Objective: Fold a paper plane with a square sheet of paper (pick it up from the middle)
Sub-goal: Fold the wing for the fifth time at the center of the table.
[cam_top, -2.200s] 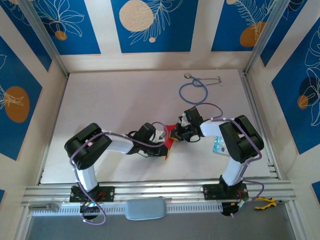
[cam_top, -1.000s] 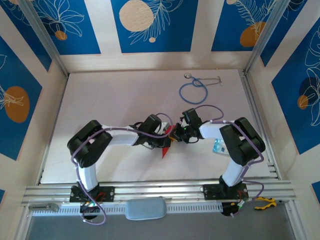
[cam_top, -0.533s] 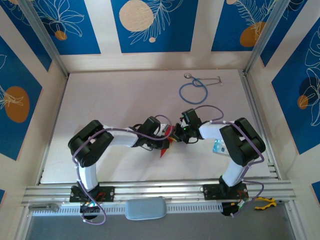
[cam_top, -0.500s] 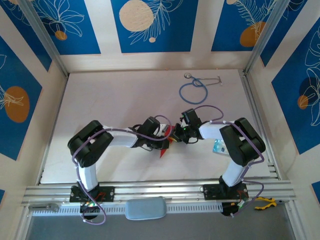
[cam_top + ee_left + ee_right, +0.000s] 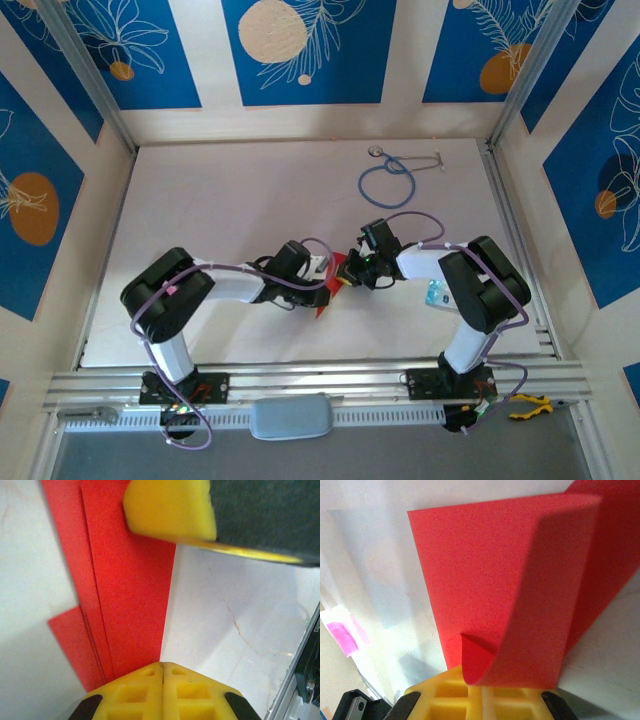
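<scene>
Compared with one second ago, our left arm point(image 5: 215, 285) has drawn its elbow outward to the left and closer to the near edge. On the white table point(image 5: 220, 200) the blue stethoscope point(image 5: 388, 183) lies well apart, at the back. The folded red paper point(image 5: 324, 302) is between both claws. Our left gripper point(image 5: 163, 670) and right gripper point(image 5: 481, 695) each pinch one edge of it.

Bare table point(image 5: 200, 200) lies left of the paper point(image 5: 338, 268); the stethoscope point(image 5: 386, 185) sits behind it, slightly to the right.
</scene>
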Tool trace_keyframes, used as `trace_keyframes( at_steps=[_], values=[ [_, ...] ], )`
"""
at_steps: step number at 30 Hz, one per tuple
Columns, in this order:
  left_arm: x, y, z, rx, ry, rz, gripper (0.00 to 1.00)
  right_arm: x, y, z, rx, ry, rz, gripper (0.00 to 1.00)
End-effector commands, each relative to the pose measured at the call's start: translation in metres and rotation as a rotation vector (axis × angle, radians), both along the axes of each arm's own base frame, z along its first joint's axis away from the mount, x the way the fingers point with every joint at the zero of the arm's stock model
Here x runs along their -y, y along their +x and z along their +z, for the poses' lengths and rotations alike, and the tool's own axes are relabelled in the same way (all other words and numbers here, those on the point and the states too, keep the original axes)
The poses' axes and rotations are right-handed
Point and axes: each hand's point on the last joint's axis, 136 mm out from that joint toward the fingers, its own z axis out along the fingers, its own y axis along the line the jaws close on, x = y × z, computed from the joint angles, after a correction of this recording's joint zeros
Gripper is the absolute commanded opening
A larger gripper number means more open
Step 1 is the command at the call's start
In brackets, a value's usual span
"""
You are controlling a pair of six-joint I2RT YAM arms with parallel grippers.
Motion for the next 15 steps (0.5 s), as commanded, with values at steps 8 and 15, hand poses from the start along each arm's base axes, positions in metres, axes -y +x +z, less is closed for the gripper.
trace_keyframes(
  at_steps=[8,15],
  values=[
    [-0.040,-0.046,-0.012,-0.104,0.133,-0.108,0.03,0.033,-0.031,-0.037,-0.131,-0.163,-0.030,0.04],
    [-0.049,-0.053,-0.002,-0.086,0.122,-0.106,0.02,0.033,-0.031,-0.036,-0.130,-0.160,-0.027,0.04]
  ],
)
